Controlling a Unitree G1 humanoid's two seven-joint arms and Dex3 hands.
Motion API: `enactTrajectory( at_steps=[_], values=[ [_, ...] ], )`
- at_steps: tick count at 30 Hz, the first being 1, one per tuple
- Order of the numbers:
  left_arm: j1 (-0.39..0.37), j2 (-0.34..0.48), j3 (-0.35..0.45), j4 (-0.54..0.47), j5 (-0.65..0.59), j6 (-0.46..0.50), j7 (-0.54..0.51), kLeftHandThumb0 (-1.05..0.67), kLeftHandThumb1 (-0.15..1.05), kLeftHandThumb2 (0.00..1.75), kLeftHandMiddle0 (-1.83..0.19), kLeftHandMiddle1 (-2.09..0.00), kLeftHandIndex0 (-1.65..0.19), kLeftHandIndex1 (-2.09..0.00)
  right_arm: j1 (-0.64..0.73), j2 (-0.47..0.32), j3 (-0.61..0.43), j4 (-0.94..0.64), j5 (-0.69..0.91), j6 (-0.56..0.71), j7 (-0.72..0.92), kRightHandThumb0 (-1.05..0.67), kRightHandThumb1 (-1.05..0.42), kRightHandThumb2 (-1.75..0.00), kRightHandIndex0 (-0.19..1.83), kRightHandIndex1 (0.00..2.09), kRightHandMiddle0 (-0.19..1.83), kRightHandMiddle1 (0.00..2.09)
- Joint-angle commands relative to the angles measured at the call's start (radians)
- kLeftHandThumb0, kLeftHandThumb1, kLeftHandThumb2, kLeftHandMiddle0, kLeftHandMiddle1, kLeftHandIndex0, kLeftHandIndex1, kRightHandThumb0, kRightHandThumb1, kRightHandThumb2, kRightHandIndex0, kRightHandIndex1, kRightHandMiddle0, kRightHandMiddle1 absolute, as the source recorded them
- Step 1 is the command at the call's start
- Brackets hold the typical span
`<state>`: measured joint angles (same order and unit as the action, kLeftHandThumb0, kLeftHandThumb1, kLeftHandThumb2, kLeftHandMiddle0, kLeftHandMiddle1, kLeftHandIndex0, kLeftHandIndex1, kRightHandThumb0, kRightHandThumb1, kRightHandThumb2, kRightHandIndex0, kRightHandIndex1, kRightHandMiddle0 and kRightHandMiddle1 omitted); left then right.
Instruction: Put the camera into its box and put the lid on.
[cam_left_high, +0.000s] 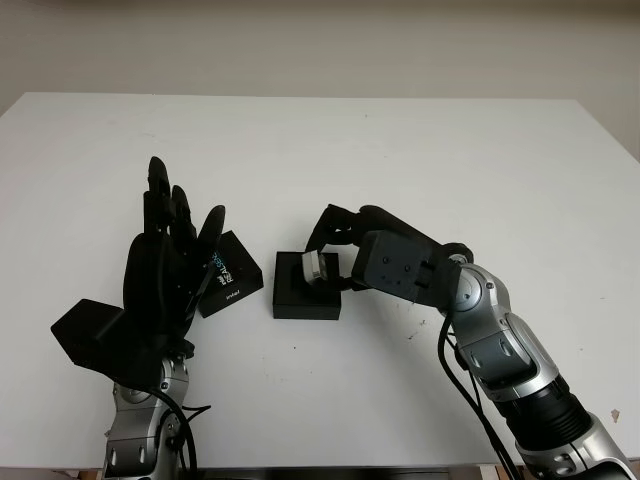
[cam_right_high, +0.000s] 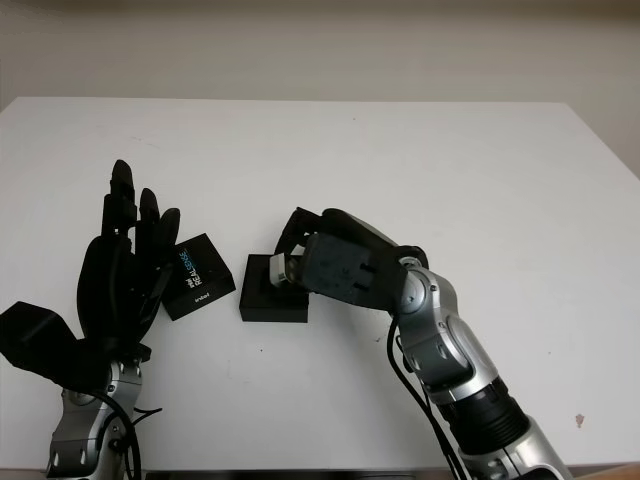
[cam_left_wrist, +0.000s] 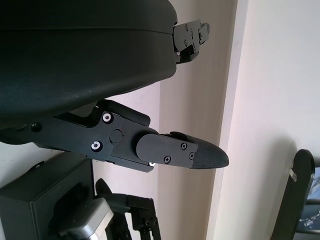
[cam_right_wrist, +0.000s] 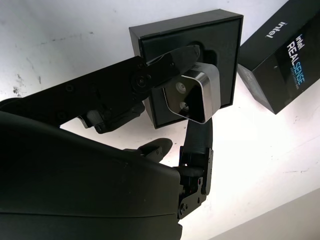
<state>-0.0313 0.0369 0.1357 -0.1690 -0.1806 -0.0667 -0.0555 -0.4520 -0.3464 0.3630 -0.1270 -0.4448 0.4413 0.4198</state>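
A small silver camera is pinched in my right hand, just over the open black box near the table's middle. In the right wrist view the camera hangs over the box's dark inside, held between black fingers. The black lid printed with RealSense lettering lies on the table just left of the box, also seen in the right eye view as the lid. My left hand stands upright and open beside the lid, holding nothing.
The white table stretches wide behind and to the right of the box. Its front edge runs close below both arms. A pale wall stands behind the table's far edge.
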Motion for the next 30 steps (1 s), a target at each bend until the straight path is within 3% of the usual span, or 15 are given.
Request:
enactTrajectory(
  at_steps=[1,16,22,25,26,29,30],
  values=[
    [-0.005,0.006,0.003,-0.024,-0.01,-0.003,-0.009,-0.64,1.05,0.17,0.12,-0.05,0.16,-0.05,0.013,-0.008,0.003,0.015,-0.015,-0.009,-0.008,-0.35,-1.04,-0.05,0.38,0.24,0.32,1.98],
    [0.002,-0.001,-0.003,-0.04,-0.026,-0.003,-0.017,-0.66,1.05,0.13,0.13,-0.05,0.16,-0.05,0.037,0.004,0.008,0.06,-0.052,-0.054,-0.065,-0.35,-1.03,-0.05,0.41,0.25,0.36,2.09],
    [0.005,-0.006,-0.012,-0.048,-0.015,-0.004,-0.009,-0.64,1.05,0.14,0.13,-0.05,0.16,-0.05,0.049,-0.039,0.04,0.031,-0.101,-0.127,-0.043,-0.4,-1.05,-0.09,0.34,0.2,0.28,1.96],
    [0.008,-0.009,-0.016,-0.05,-0.014,-0.006,-0.008,-0.64,1.05,0.15,0.13,-0.05,0.16,-0.05,0.059,-0.081,0.064,0.007,-0.142,-0.215,-0.029,-0.49,-1.04,-0.07,0.22,0.11,0.01,1.52],
    [0.009,-0.011,-0.016,-0.051,-0.017,-0.006,-0.008,-0.65,1.05,0.14,0.13,-0.05,0.16,-0.05,0.059,-0.092,0.07,0.0,-0.155,-0.234,-0.021,-0.56,-1.05,-0.07,0.1,0.07,-0.07,1.11],
    [0.015,-0.019,-0.017,-0.058,-0.026,-0.002,-0.006,-0.65,1.05,0.13,0.13,-0.05,0.17,-0.05,0.069,-0.105,0.071,-0.026,-0.187,-0.273,-0.015,-0.61,-1.04,-0.06,-0.06,0.03,-0.03,0.49],
    [0.017,-0.019,-0.017,-0.059,-0.023,-0.003,-0.005,-0.65,1.05,0.13,0.13,-0.05,0.17,-0.05,0.073,-0.107,0.068,-0.028,-0.192,-0.286,-0.019,-0.6,-1.03,-0.05,-0.09,0.03,-0.01,0.39]
  ],
)
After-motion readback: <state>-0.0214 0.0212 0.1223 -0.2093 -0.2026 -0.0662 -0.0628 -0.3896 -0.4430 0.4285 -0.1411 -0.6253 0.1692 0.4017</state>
